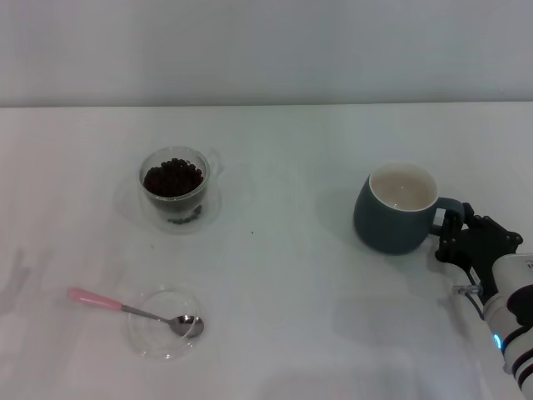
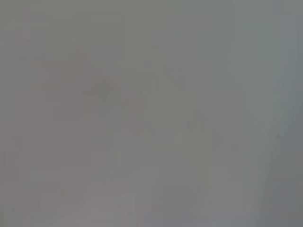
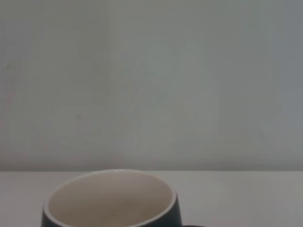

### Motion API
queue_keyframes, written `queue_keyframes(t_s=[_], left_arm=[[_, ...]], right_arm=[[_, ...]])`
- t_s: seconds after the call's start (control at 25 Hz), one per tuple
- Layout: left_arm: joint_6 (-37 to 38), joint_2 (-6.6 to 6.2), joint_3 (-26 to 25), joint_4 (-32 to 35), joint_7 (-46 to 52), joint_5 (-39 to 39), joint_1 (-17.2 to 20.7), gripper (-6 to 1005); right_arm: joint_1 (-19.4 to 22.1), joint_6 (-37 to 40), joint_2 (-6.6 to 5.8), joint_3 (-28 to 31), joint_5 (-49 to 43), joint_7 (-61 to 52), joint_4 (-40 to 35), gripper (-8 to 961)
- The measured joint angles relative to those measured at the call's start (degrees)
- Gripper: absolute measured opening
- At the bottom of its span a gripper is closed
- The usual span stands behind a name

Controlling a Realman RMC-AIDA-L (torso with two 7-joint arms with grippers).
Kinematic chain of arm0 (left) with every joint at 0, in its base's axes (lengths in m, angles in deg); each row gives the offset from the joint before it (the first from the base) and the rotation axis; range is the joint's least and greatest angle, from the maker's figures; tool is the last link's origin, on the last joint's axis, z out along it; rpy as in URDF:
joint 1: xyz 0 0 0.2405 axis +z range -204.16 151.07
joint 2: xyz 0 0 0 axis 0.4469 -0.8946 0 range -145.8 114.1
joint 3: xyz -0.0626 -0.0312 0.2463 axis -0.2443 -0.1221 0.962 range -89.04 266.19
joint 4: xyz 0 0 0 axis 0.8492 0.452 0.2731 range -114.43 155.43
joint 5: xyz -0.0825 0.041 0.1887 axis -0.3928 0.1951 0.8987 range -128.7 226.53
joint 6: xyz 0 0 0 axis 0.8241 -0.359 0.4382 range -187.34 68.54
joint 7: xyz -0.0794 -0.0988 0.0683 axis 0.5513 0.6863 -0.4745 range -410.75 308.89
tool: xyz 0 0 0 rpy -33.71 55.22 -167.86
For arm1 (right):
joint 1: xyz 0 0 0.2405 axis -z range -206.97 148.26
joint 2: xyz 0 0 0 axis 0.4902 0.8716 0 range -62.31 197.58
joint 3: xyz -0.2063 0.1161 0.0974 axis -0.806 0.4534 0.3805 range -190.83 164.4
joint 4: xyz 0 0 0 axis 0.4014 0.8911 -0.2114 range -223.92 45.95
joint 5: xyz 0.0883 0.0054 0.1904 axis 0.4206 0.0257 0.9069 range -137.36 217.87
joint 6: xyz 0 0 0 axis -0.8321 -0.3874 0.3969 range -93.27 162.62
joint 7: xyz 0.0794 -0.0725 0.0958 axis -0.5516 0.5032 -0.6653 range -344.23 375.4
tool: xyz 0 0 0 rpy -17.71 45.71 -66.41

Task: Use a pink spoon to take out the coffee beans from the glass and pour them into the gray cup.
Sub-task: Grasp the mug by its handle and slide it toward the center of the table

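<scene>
Beside the gray cup [image 1: 397, 210] your right gripper [image 1: 450, 234] pinches its handle; beans fill the glass [image 1: 174, 188]; pink spoon [image 1: 133, 310] untouched; scooping remains.

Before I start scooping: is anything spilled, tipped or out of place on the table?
Nothing stands out. The glass is upright with the coffee beans inside, the pink spoon rests on a clear dish, and the gray cup is upright and empty, the right gripper at its handle.
</scene>
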Motion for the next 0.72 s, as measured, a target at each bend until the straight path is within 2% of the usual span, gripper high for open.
queue_keyframes(t_s=[0.12, 0.4, 0.72], left_arm=[[0.0, 0.00, 0.0, 0.0, 0.0, 0.0, 0.0, 887], [-0.2, 0.00, 0.0, 0.0, 0.0, 0.0, 0.1, 888], [-0.3, 0.09, 0.2, -0.2, 0.0, 0.2, -0.2, 888]], right_arm=[[0.1, 0.0, -0.10, -0.2, -1.2, -1.0, -0.7, 151], [1.0, -0.7, -0.09, -0.3, -10.7, -5.0, -3.3, 149], [0.6, -3.0, 0.31, -0.4, -18.3, -5.0, -2.7, 147]])
